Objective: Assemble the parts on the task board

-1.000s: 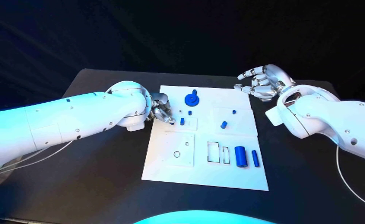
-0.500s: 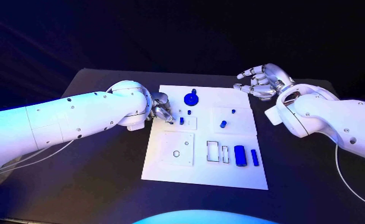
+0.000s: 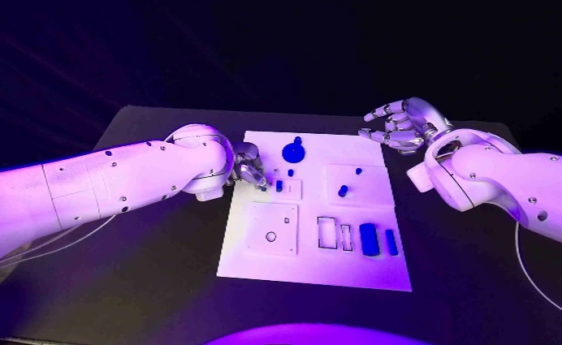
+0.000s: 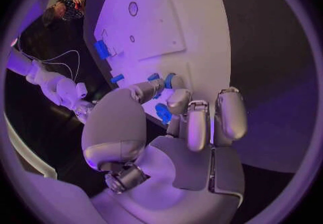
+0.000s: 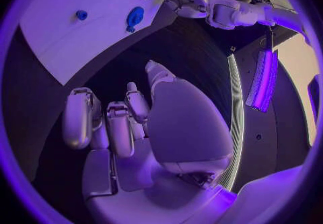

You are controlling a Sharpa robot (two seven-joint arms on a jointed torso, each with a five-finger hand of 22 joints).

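Honestly, almost nothing has changed over the last second: my left hand (image 3: 248, 169) sits where it sat at the left edge of the task board (image 3: 314, 268), and my right hand (image 3: 402, 126) still hangs above the black table (image 3: 140, 280) off the board's far right corner.

From the left wrist camera, the left fingers (image 4: 152, 89) are drawn in around a small blue part (image 4: 166, 79) at the board's edge, with another blue piece (image 4: 162, 112) just below them. I think it is pinched, but the fingers hide the contact, so I cannot tell for certain whether it is gripped or only touched.

Right hand holds nothing; its fingers are loosely curved and apart.

On the board, the round blue part (image 3: 291, 151) lies near the far edge, several small pieces (image 3: 343, 191) mid-board, and 2 blue bars (image 3: 370, 238) toward the near right.

With no motion to see, I judge the left hand is starting to loosen its grasp, and assembly has barely begun.
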